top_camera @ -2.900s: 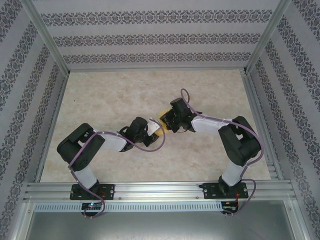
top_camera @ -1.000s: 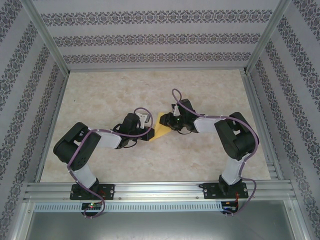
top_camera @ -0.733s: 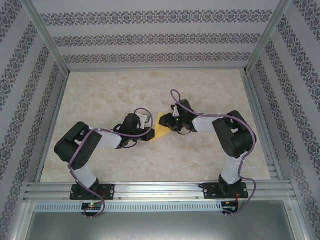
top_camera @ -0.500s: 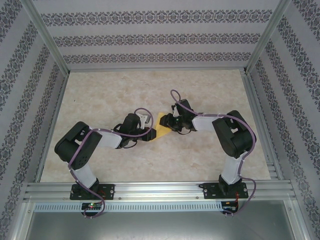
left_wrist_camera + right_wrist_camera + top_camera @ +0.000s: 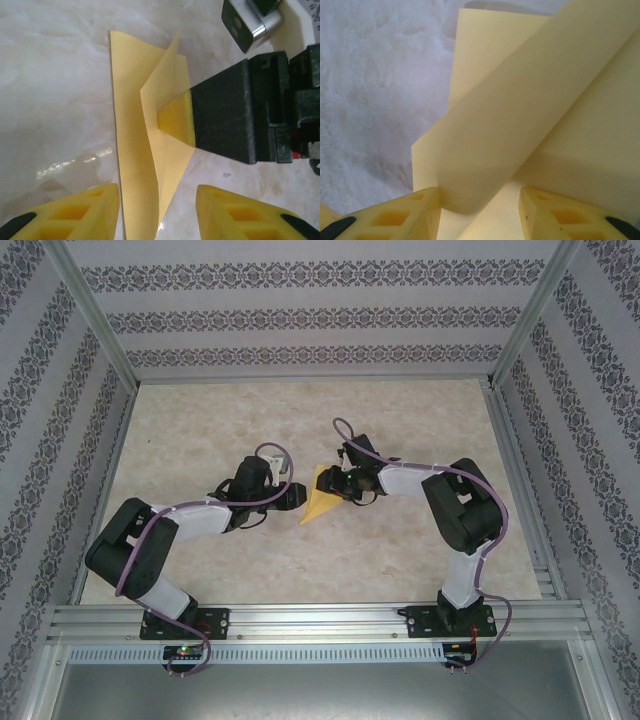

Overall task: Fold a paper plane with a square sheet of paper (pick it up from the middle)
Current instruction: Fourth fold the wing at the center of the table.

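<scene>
Springback could undo the paper (image 5: 318,502) fold, with left end effector (image 5: 293,498) at nine o'clock and right end effector (image 5: 338,483) at two both open.

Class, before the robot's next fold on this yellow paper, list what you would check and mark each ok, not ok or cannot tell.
1. Left gripper jaws open: ok.
2. Sheet of paper resting on table between both grippers: ok.
3. Folded flap lying flat: not ok, it stands up.
4. Right gripper firmly gripping flap: cannot tell.
5. Crease edges aligned: cannot tell.
</scene>
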